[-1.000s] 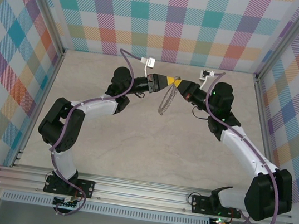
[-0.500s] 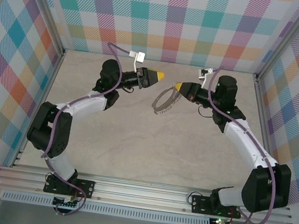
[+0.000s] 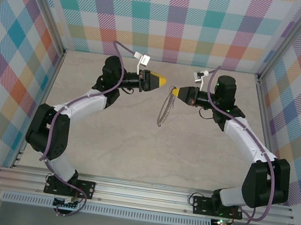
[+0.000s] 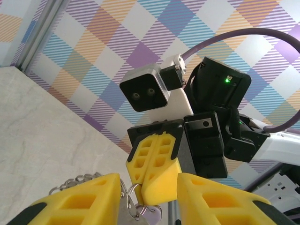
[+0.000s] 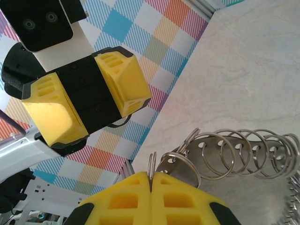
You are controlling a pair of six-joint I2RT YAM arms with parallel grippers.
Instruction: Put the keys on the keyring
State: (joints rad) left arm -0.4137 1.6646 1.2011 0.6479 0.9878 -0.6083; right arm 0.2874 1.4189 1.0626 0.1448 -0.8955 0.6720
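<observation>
— Checked walls (image 3: pixel 170 19) in pastel colours stand on three sides, with a pale marbled worktop (image 3: pixel 133 149) below. Where are the hands?
— Both are at the far end, tips facing each other, near but apart. In the top view the left hand (image 3: pixel 157 81) sits a little higher, and the right hand (image 3: pixel 176 90) is just beside it.
— What is the right hand's state?
— Its fingers are pressed flat together with no gap. In its wrist view they pinch one small silvery ring at the rim of the keyring (image 5: pixel 229 157).
— And the keyring itself?
— It hangs from that pinch. From above it is seen edge-on, as a thin grey line running down and slightly left from the right hand's tip. I cannot tell whether its low end touches the worktop.
— And the left hand?
— It is partly open, with nothing between its fingers (image 5: pixel 123 84). The right wrist view shows the two yellow pads apart. In the left wrist view the right hand's closed tip shows through that gap, touching neither pad.
— Where is the key?
— The key (image 4: pixel 151 214) is a small lilac piece just under the right hand's tip, beside a small ring. It is mostly hidden, so I cannot tell how it is attached.
</observation>
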